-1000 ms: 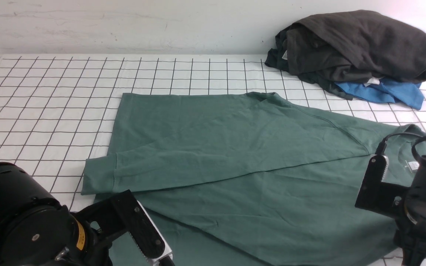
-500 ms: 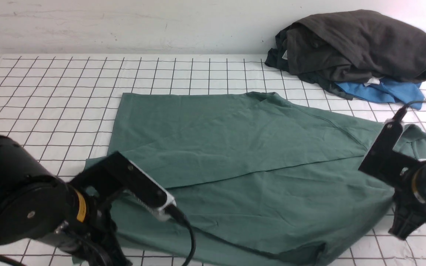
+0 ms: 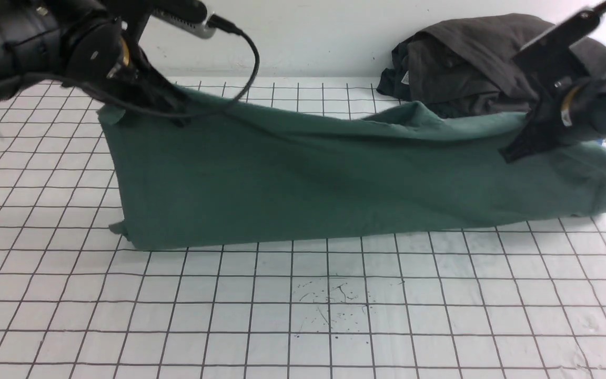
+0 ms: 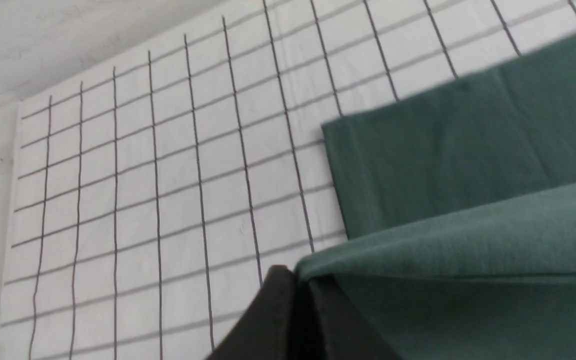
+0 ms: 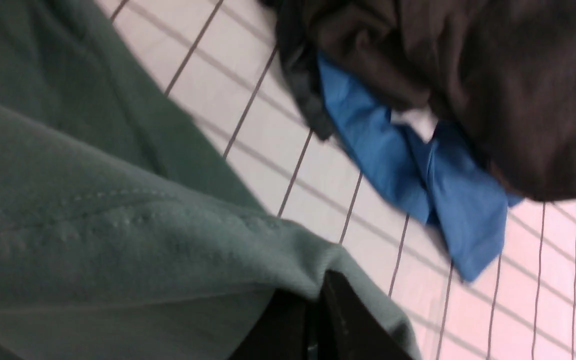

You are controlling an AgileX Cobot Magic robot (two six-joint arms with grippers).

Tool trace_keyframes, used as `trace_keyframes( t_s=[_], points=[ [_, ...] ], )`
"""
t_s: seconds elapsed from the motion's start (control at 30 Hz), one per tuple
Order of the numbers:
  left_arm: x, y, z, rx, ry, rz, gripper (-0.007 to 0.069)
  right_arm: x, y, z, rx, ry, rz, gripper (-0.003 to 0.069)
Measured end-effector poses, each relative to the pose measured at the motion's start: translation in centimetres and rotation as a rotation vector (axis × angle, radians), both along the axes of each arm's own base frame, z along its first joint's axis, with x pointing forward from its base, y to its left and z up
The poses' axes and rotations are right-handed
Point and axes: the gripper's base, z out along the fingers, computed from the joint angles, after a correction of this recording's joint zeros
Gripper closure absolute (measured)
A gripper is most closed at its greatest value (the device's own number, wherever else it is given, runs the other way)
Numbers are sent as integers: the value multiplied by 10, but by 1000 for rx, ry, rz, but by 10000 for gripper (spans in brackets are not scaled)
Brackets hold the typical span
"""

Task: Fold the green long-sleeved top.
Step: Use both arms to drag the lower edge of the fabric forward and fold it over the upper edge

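Note:
The green long-sleeved top (image 3: 324, 184) hangs as a long drape across the middle of the table, its near edge lifted and carried toward the far side. My left gripper (image 3: 169, 113) is shut on its raised left corner; the left wrist view shows green cloth (image 4: 468, 240) pinched over the black fingers (image 4: 288, 320). My right gripper (image 3: 516, 150) is shut on its raised right end; the right wrist view shows the cloth (image 5: 118, 240) wrapped over the black fingers (image 5: 338, 320). Logo and neck label are hidden.
A pile of dark grey-black garments (image 3: 471, 68) with a bright blue garment (image 5: 398, 155) under it lies at the back right, just behind my right gripper. The white gridded table cover (image 3: 303, 305) runs to a pale wall at the back.
Both grippers have closed on the top's near edge, risen from the front of the table and swung it up and away toward the far side. The flat top now stands as a fold.

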Motion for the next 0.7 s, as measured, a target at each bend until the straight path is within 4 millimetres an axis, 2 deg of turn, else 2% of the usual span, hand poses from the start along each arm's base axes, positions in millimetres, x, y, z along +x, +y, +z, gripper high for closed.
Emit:
trace_keyframes(
  t_s=[0.03,0.07,0.1,0.13,0.17,0.2,0.3,0.33,0.37,0.43,0.47,0.5,0.53,0.63,0.67,0.7],
  points=[
    [8,1,2,-3,-13,8,629,8,1,-2,2,-5,1,655],
    [31,2,-12,3,-1,24,629,27,5,-15,1,2,4,655],
    [44,2,-16,1,-7,33,627,38,6,-18,0,-3,2,655],
    [60,3,-28,4,1,42,616,51,8,-33,-7,19,-5,652],
    [72,3,-42,9,19,49,603,60,9,-42,-15,34,-16,645],
    [75,4,-41,7,11,52,599,61,9,-39,-15,30,-19,645],
    [110,9,-80,23,58,91,485,82,8,-65,-42,98,-80,589],
    [119,13,-91,34,85,122,408,86,7,-67,-43,127,-123,547],
    [121,13,-89,33,81,127,398,87,7,-66,-40,126,-129,542],
    [126,16,-93,46,113,163,311,88,5,-61,-20,154,-180,494],
    [127,18,-86,52,120,186,243,88,6,-49,0,165,-211,457],
    [127,18,-83,51,116,187,236,88,7,-46,11,163,-214,454],
    [125,16,-73,57,132,189,185,85,13,-32,29,195,-207,434],
    [117,5,-58,29,190,127,166,75,34,-21,113,304,-90,446],
    [115,4,-58,27,204,122,167,73,37,-21,128,327,-61,452],
    [109,-7,-61,-14,282,52,184,67,51,-27,181,420,59,486]
  ],
)
